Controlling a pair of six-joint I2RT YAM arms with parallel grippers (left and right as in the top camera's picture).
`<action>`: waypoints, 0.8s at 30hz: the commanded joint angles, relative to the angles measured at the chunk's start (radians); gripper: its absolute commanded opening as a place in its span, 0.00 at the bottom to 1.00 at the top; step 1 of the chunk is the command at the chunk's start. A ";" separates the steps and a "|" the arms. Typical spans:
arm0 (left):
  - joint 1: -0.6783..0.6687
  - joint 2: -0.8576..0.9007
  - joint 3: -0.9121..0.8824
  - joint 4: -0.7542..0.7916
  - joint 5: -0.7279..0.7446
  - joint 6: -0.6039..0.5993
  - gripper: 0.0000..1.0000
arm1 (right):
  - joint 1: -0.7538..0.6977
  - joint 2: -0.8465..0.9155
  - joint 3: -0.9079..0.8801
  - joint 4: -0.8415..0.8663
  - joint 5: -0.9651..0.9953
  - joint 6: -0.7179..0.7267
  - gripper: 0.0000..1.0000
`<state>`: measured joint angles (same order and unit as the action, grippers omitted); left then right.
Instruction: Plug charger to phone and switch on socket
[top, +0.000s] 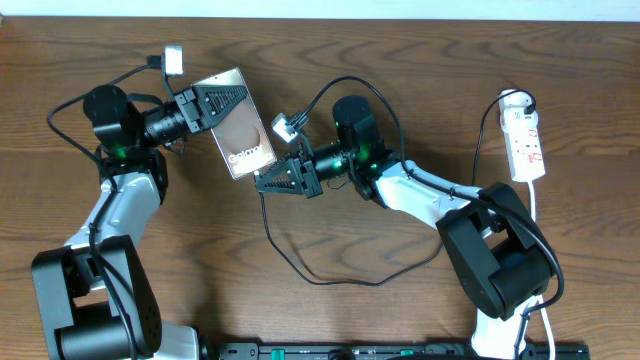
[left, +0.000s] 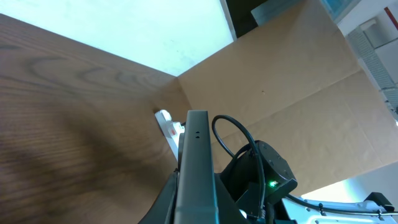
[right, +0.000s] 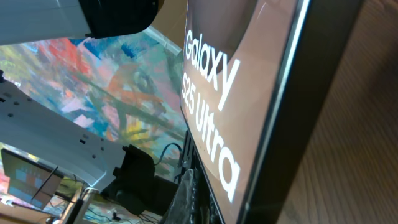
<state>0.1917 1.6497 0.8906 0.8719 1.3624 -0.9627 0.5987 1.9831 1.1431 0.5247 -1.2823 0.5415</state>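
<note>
Two claws closed, one at each end of the phone (top: 245, 140), left of centre. Left claw (top: 228, 100) clamped on phone's upper end; phone seen edge-on between the fingers from left wrist. White "Galaxy S25 Ultra" lettering filling right wrist view, very close. Right claw (top: 268, 181) pinched on charger (top: 325, 283) just beside phone's lower end; plug tip hidden. Black cable looping across counter (top: 450, 60) toward right arm's base. White socket (top: 526, 140) lying near right edge, well apart from phone; switch state unreadable.

surface: wooden table (top: 420, 45) | lying on it: socket (top: 527, 145), charger cable (top: 340, 283)
</note>
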 joint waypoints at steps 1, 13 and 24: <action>-0.018 -0.004 -0.006 0.005 0.071 0.028 0.07 | 0.005 -0.008 0.014 0.018 0.050 0.004 0.01; -0.018 -0.004 -0.006 0.005 0.192 0.117 0.07 | -0.006 -0.008 0.014 0.018 0.044 0.004 0.01; -0.018 -0.004 -0.006 0.005 0.189 0.120 0.07 | -0.009 -0.008 0.014 0.018 0.046 0.004 0.01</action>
<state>0.1913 1.6497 0.8906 0.8783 1.4399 -0.8627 0.5991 1.9888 1.1336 0.5205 -1.2949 0.5419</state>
